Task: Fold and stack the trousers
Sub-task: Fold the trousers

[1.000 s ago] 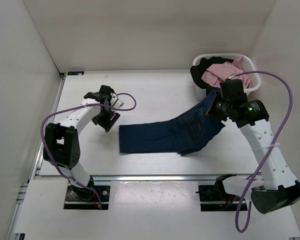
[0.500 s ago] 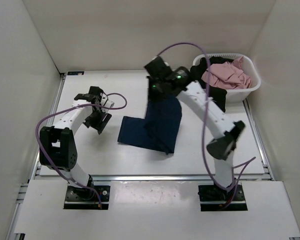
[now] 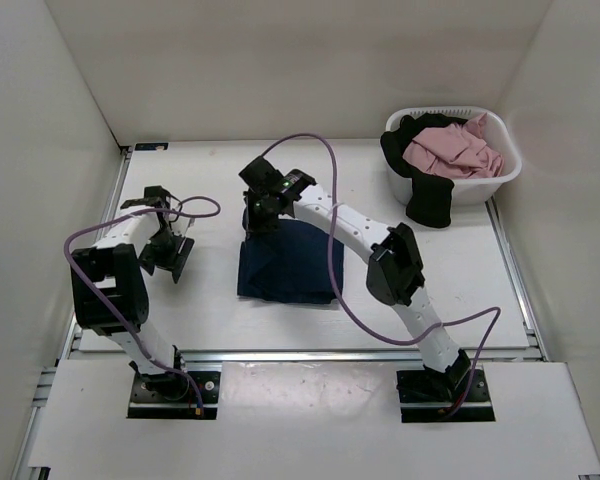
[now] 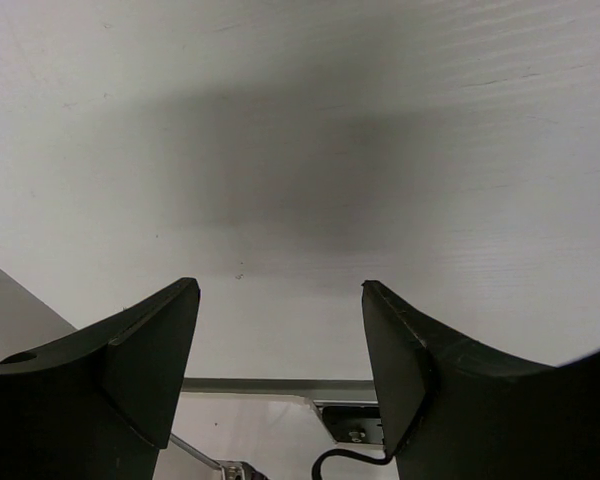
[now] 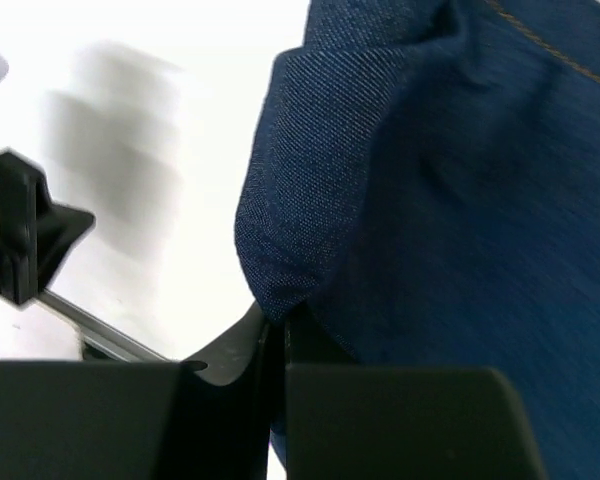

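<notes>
Two garments [image 3: 446,150] fill the basket [image 3: 485,188]; right end effector [image 5: 277,325] pinches trousers [image 3: 285,268], left end effector [image 4: 278,292] gapes

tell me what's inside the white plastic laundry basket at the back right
A crumpled pink garment fills the white basket, and a black garment hangs out over its near rim. Anything beneath them is covered.

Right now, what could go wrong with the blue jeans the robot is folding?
1. The right end effector is shut on just a small pinch of the trousers at their edge, so the denim might slip out and the fold could land crooked.
2. The left end effector is open over bare table, pinning nothing, so a tug might drag the whole folded pile.
</notes>
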Action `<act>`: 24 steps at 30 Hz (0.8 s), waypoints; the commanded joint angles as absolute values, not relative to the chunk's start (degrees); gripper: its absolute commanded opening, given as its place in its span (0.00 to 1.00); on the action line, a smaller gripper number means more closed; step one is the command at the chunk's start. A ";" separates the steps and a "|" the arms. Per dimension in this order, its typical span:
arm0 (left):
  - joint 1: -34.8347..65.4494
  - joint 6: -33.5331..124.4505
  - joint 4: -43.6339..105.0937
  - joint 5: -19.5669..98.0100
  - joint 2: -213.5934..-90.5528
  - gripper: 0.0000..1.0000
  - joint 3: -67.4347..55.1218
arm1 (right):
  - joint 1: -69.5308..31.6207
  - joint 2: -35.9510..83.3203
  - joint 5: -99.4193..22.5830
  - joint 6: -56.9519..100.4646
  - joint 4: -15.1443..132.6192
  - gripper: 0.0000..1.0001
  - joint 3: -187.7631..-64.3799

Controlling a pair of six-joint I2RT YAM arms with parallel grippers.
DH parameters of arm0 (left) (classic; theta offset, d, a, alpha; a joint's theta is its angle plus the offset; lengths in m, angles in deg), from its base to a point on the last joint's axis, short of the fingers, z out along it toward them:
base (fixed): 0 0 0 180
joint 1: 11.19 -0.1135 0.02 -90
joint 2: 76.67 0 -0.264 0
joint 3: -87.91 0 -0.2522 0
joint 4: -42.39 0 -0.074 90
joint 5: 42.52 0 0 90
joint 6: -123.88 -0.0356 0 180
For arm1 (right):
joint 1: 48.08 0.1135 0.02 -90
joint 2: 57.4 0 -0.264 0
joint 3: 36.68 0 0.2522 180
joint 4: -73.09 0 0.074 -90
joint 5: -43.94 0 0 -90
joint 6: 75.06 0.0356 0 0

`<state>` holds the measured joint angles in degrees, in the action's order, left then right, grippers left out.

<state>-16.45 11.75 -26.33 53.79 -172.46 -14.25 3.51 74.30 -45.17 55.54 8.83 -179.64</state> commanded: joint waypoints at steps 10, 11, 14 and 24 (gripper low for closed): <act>-23.23 8.30 -24.99 53.55 -171.06 0.78 -12.50 | 7.99 77.52 -27.60 49.24 24.62 0.73 -185.25; -23.93 8.30 -24.99 54.16 -171.06 0.78 -11.97 | 7.99 75.17 -27.60 47.31 23.40 0.74 -184.30; -23.94 7.78 -26.74 51.72 -169.48 0.78 -8.12 | 7.30 66.23 -35.72 43.68 21.11 0.74 -175.81; -6.99 11.73 -28.86 35.96 -168.51 0.76 -7.20 | -3.42 46.14 -46.50 57.13 34.09 0.26 -124.63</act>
<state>-12.25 10.20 -28.08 41.66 -170.01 -4.88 -2.63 47.66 -42.16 53.77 29.53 -130.31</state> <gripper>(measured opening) 0.766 0.282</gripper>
